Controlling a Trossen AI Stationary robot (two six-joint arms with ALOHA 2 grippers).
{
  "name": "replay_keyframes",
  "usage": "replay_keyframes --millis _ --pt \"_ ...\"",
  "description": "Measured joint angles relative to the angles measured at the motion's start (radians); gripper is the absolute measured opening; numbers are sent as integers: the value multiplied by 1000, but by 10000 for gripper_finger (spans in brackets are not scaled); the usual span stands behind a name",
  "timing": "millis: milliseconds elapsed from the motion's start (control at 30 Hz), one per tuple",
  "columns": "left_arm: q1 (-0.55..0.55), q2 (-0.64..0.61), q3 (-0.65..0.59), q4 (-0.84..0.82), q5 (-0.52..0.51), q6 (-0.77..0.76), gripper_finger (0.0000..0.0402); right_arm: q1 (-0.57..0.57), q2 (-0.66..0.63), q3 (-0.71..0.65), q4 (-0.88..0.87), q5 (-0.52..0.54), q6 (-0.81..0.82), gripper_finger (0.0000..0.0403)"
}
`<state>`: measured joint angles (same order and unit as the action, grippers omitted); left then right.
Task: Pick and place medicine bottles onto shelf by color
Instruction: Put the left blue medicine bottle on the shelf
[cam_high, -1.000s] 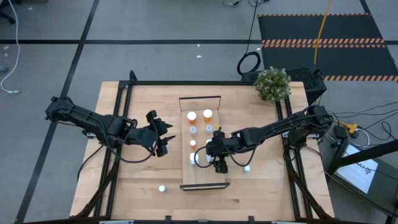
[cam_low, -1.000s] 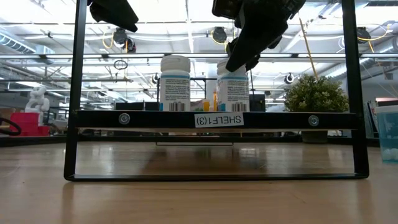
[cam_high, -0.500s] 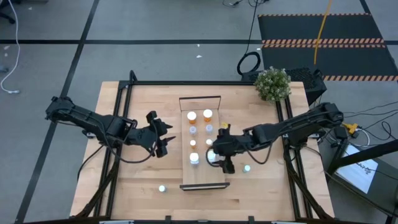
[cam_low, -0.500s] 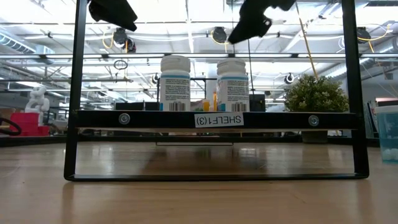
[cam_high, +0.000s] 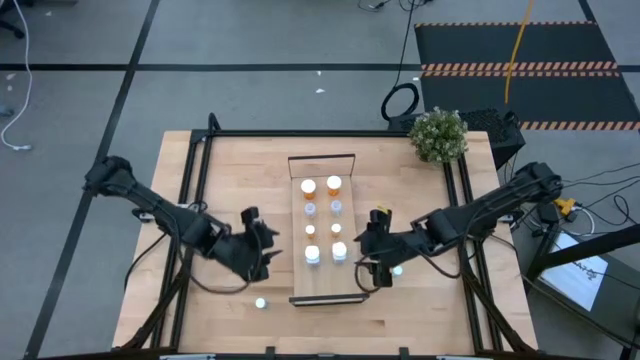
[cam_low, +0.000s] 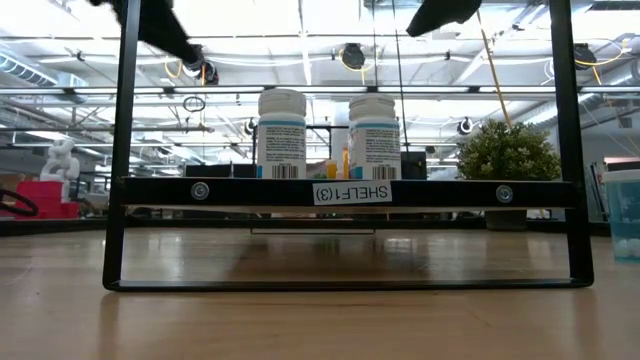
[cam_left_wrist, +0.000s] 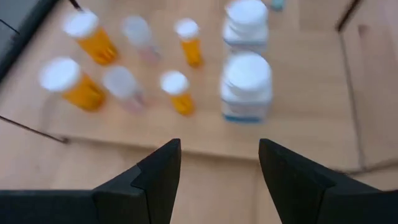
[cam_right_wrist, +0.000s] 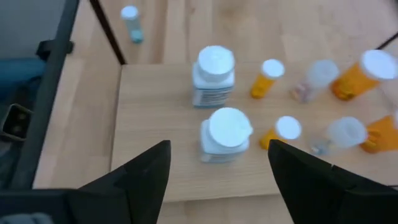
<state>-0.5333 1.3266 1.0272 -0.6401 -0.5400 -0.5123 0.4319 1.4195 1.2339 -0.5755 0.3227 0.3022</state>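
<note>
The shelf (cam_high: 325, 282) lies in the middle of the table, with medicine bottles standing on it in pairs: two orange ones (cam_high: 309, 186) at the far end, two pale ones (cam_high: 310, 209), two small orange ones (cam_high: 311, 230) and two white ones (cam_high: 313, 254) toward the near end. The white pair (cam_low: 282, 135) shows above the shelf's end rail in the low view. My left gripper (cam_high: 268, 255) hovers open just left of the shelf, holding nothing (cam_left_wrist: 219, 180). My right gripper (cam_high: 372, 262) hovers open just right of it, also holding nothing (cam_right_wrist: 217, 180).
One small pale-blue bottle (cam_high: 260, 303) stands loose on the table near the front edge, left of the shelf. Another (cam_high: 397, 270) stands right of the shelf, beside my right gripper. A potted plant (cam_high: 438, 135) sits at the far right corner. Black frame rails run along the table's sides.
My right gripper has risen off the near-right white bottle and drawn back toward the table's right edge; the bottle stays upright on the shelf. My left gripper has swung toward the near edge and come down, staying beside the shelf.
</note>
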Motion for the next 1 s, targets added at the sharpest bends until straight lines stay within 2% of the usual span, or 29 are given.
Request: replay_keyframes --millis 100,300,533,667,867,1000 --pt "-70 50 0 -5 0 -82 218 19 -19 0 -10 62 -11 255" --pt "-223 118 0 -18 0 -225 218 46 -76 -1 -27 73 24 241" --pt "-357 184 0 1 0 -356 221 87 -87 -1 -26 126 15 235" --pt "-389 234 0 45 22 -402 244 89 -87 -1 -27 126 10 235" --pt "-398 298 0 101 51 -437 299 91 -86 -1 -27 123 7 235" --pt "-398 325 0 115 49 -443 315 100 -86 -1 -28 123 3 235"
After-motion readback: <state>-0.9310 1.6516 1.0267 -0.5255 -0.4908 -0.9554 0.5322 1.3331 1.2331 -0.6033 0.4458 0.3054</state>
